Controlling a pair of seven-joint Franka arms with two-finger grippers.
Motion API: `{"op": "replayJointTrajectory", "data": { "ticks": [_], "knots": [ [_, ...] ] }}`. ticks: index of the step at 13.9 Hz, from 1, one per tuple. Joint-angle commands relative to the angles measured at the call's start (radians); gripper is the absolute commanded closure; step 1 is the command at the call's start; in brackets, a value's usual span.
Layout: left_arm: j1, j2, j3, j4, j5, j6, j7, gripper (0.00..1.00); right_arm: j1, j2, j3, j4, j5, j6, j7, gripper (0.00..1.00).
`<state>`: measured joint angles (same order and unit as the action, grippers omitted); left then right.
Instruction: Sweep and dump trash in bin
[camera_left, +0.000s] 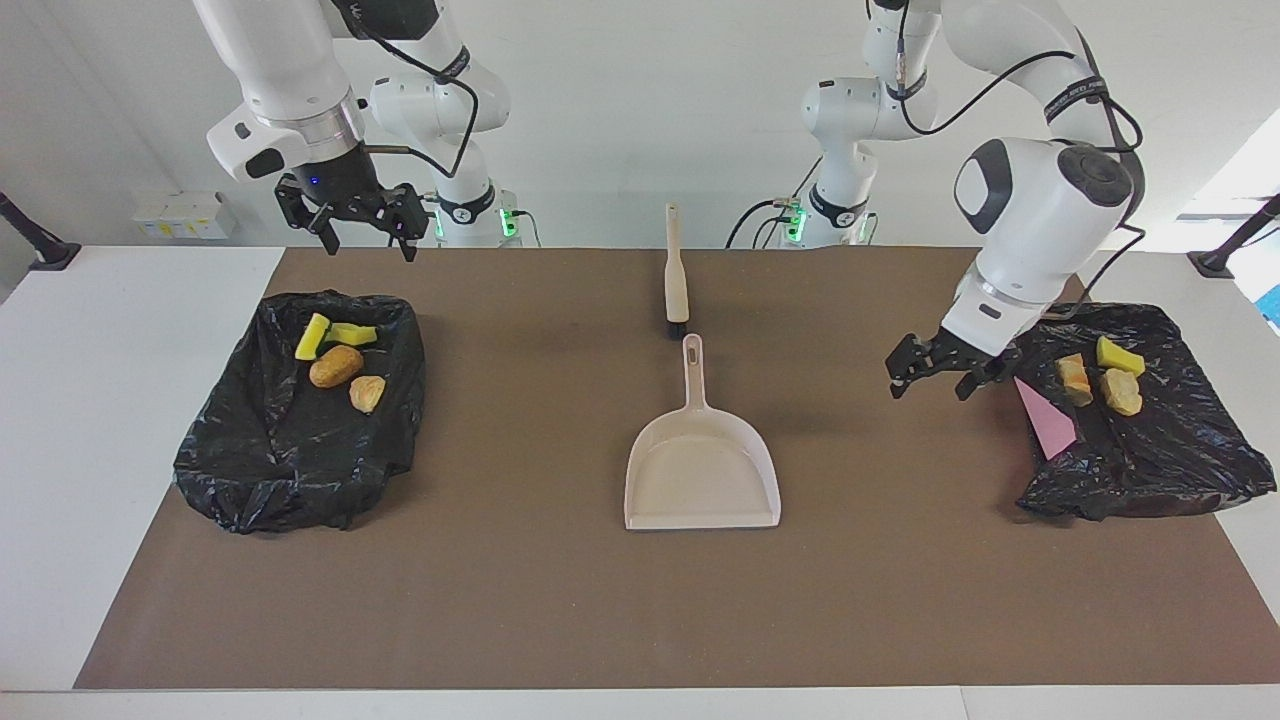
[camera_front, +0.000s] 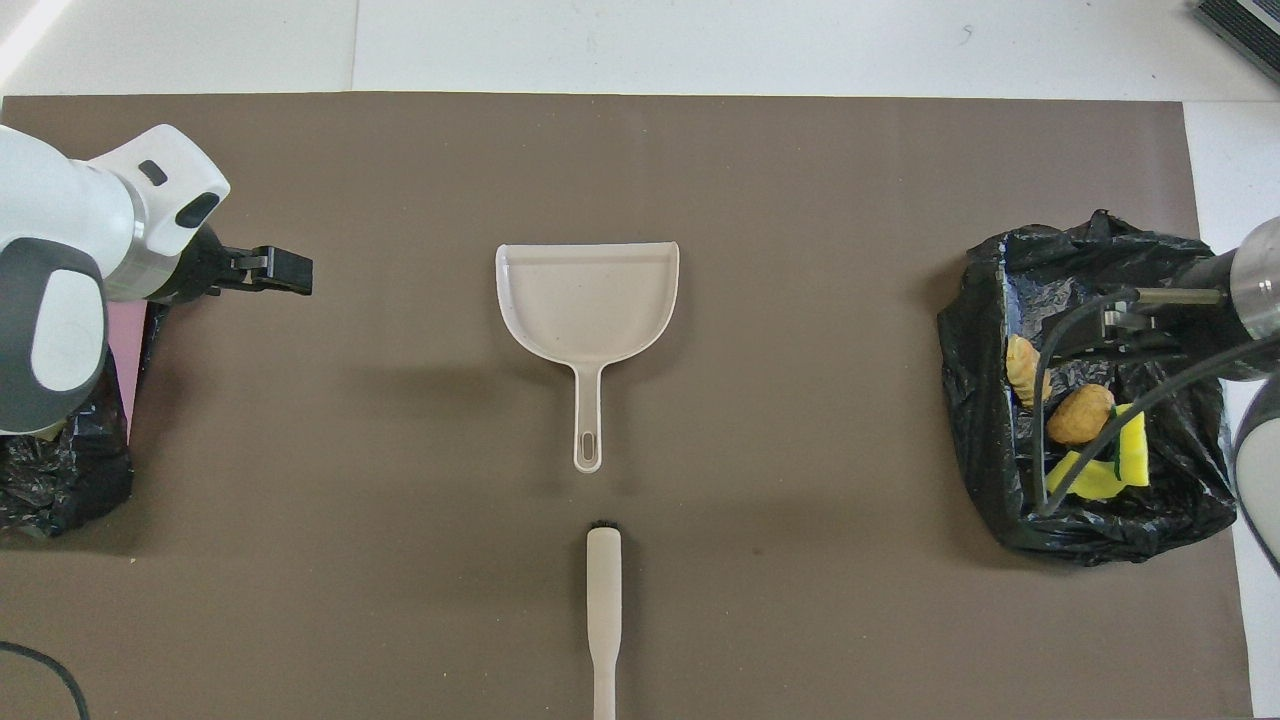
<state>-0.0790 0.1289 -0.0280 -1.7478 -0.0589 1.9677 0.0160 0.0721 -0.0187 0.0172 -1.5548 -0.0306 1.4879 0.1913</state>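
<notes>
The trash lies in two black-bagged bins. The bin (camera_left: 290, 450) at the right arm's end holds two yellow-green sponge chunks (camera_left: 312, 337), a tan-brown oval (camera_left: 336, 366) and a pale lump (camera_left: 367, 393); they also show in the overhead view (camera_front: 1080, 413). The bin (camera_left: 1150, 460) at the left arm's end holds a yellow sponge (camera_left: 1120, 355) and two pale lumps (camera_left: 1120, 392). My right gripper (camera_left: 365, 240) is open and empty, raised over its bin. My left gripper (camera_left: 930, 385) is open and empty, over the mat beside its bin, also seen overhead (camera_front: 290, 272).
A beige dustpan (camera_left: 700, 470) lies empty at the mat's middle, handle toward the robots. A beige brush (camera_left: 677, 280) lies in line with it, nearer the robots. A pink side of the bin at the left arm's end shows bare of its bag.
</notes>
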Motion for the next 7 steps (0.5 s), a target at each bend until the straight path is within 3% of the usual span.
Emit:
{"op": "replayJointTrajectory", "data": {
  "ticks": [1, 5, 7],
  "knots": [
    [0.027, -0.006, -0.012, 0.083, 0.043, -0.114, 0.041, 0.00, -0.008, -0.010, 0.000, -0.004, 0.000, -0.006, -0.015, 0.00],
    [0.041, -0.008, -0.003, 0.197, 0.034, -0.289, 0.032, 0.00, -0.008, -0.010, 0.000, -0.004, 0.000, -0.006, -0.015, 0.00],
    [0.041, -0.009, 0.000, 0.215, 0.034, -0.319, 0.028, 0.00, -0.008, -0.010, 0.000, -0.005, 0.000, -0.004, -0.015, 0.00]
  ]
}}
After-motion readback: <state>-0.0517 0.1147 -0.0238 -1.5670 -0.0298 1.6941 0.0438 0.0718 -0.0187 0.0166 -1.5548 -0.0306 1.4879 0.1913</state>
